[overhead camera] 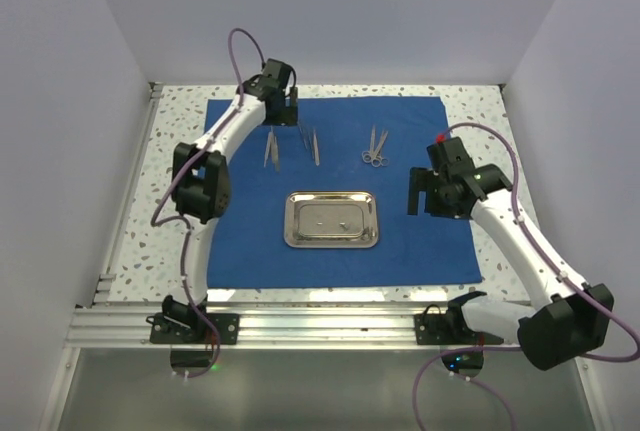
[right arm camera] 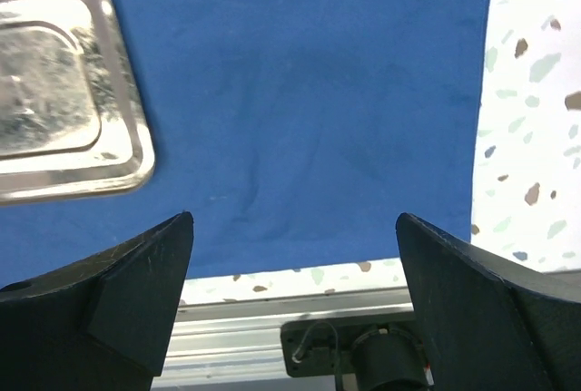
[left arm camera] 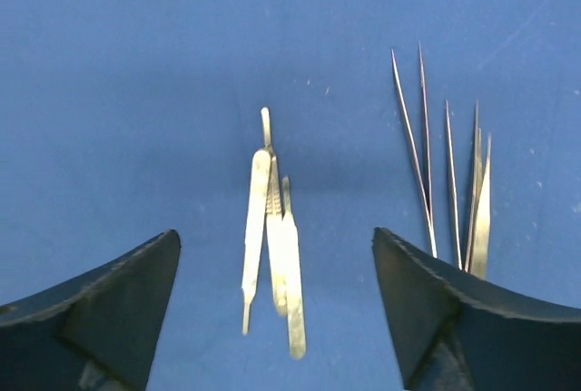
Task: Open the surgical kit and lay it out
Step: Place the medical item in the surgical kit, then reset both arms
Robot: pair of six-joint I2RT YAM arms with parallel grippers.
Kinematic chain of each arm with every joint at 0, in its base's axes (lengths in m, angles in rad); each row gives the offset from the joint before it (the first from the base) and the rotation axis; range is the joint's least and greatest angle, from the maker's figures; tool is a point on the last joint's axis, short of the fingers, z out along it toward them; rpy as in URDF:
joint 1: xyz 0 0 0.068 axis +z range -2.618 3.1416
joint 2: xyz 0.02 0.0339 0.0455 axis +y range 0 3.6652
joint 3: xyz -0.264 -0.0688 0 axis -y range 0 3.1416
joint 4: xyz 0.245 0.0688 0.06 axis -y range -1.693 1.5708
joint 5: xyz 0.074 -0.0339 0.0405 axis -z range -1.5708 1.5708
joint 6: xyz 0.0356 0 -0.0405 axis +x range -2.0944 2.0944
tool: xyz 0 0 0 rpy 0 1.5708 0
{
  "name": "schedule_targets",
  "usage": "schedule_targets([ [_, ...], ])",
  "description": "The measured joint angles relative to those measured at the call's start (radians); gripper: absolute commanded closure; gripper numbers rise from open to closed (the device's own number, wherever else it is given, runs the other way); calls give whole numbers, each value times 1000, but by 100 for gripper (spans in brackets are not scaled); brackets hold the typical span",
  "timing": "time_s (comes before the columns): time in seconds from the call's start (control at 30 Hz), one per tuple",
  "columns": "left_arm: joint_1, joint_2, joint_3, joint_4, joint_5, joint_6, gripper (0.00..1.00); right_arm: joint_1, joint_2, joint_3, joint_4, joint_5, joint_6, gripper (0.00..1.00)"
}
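The royal-blue cloth [overhead camera: 340, 241] lies spread flat on the table. At its middle sits the shiny steel tray [overhead camera: 331, 219], with one end [right arm camera: 54, 92] showing in the right wrist view. Three groups of silver instruments lie on the far part of the cloth: flat handles [overhead camera: 271, 149] [left arm camera: 289, 255], pointed tweezers [overhead camera: 311, 144] [left arm camera: 449, 182] and ring-handled forceps [overhead camera: 374, 146]. My left gripper [overhead camera: 284, 111] [left arm camera: 274, 231] hangs open over the flat handles and grips nothing. Open too, my right gripper [overhead camera: 421, 193] [right arm camera: 295, 215] is over the cloth's right part, right of the tray, with nothing between its fingers.
The speckled tabletop [overhead camera: 170, 121] borders the cloth on all sides. An aluminium rail [overhead camera: 320, 326] with the arm bases runs along the near edge. White walls close in the left, right and back.
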Motion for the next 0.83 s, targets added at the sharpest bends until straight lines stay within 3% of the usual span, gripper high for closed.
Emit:
schedule_targets([
  [0.47, -5, -630, -634, 114, 82, -35, 7, 0, -11, 285, 105, -77, 6, 2],
  [0.83, -16, -828, -885, 117, 97, -67, 7, -1, -96, 181, 249, -142, 101, 2],
])
